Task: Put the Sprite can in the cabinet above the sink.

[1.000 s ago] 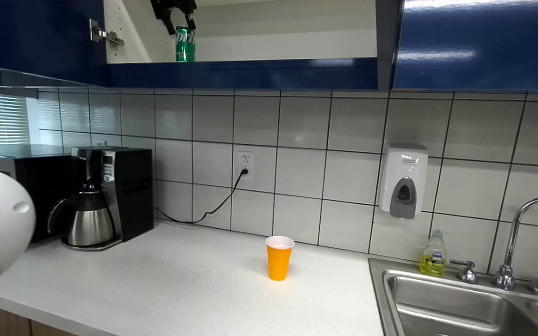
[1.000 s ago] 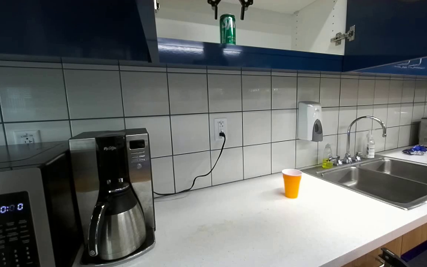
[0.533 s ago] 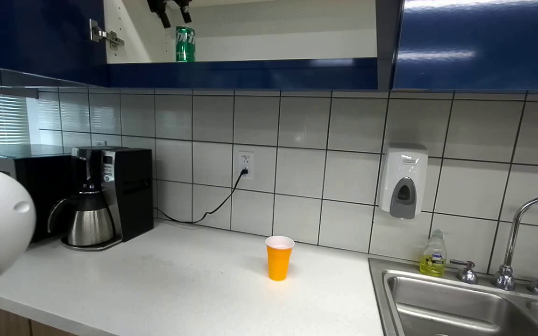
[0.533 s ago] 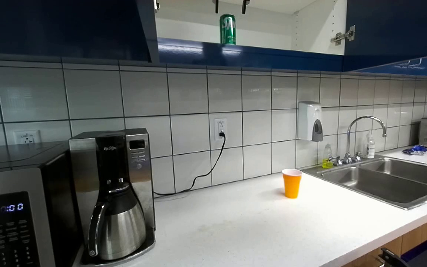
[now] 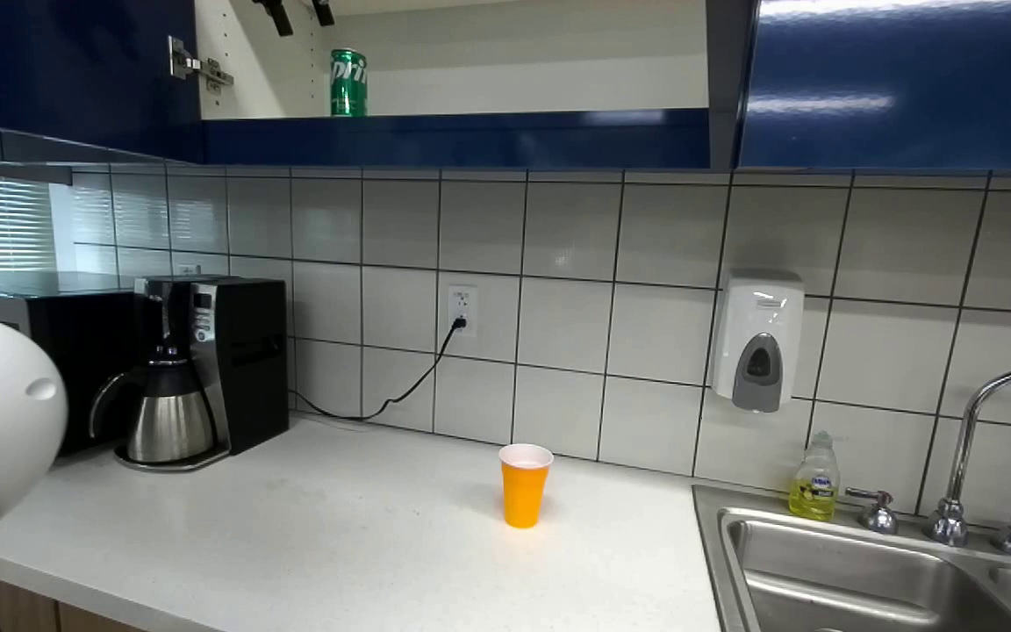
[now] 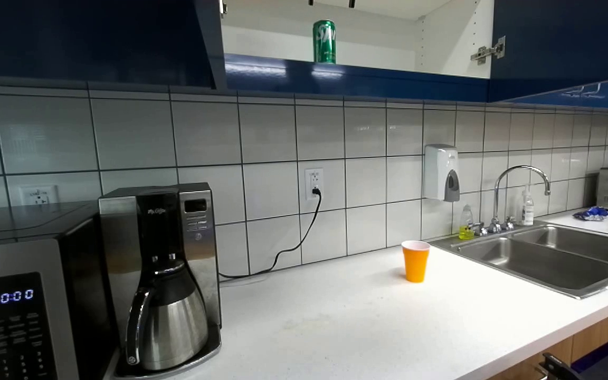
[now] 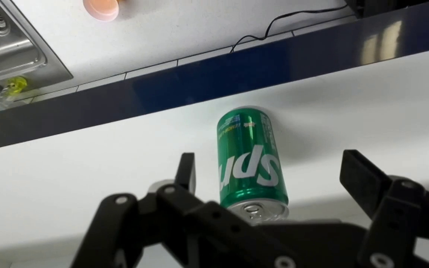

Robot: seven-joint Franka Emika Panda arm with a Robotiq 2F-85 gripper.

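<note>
The green Sprite can stands upright on the floor of the open cabinet, just behind its front edge, in both exterior views (image 5: pixel 348 83) (image 6: pixel 324 45). It also shows in the wrist view (image 7: pixel 250 149), silvery top towards the camera. The cabinet (image 5: pixel 457 139) has a blue lower edge and pale interior. My gripper (image 5: pixel 304 26) is above the can, apart from it. Its fingers are spread wide and empty in the wrist view (image 7: pixel 269 153). In an exterior view only its fingertips (image 6: pixel 331 3) show at the top. The sink (image 5: pixel 709 544) is below right.
Open blue doors (image 5: pixel 75 79) (image 6: pixel 562 42) flank the cabinet opening. An orange cup (image 5: pixel 523 491) stands on the counter left of the sink. A coffee maker (image 6: pixel 196 264) and microwave (image 6: pixel 13 253) stand at the left. A soap dispenser (image 5: pixel 760 342) hangs on the tiles.
My gripper has risen from around the can's top and drawn away, towards the upper left in an exterior view. The can has stayed standing in place. The fingers remain open.
</note>
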